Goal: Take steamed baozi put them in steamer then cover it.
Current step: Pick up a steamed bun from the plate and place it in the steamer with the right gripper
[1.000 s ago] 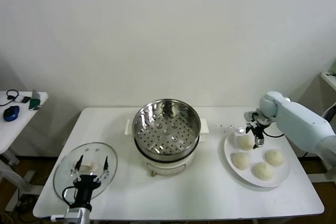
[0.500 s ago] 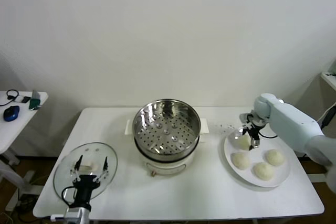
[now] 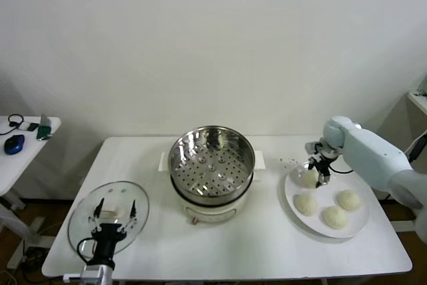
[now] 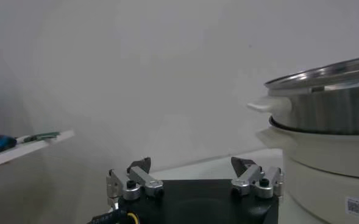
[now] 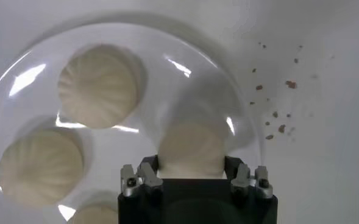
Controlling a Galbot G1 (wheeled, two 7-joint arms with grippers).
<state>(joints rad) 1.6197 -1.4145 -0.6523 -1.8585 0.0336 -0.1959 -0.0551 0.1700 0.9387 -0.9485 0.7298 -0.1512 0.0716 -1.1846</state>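
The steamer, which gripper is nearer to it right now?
Roughly even, perhaps left. The left gripper hangs open over the glass lid beside the steamer; the right gripper grips a baozi at the plate.

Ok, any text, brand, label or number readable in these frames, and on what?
None can be read.
A small white sticker low on the steamer base carries print too small to make out.
The plate, glass lid and baozi show no markings.
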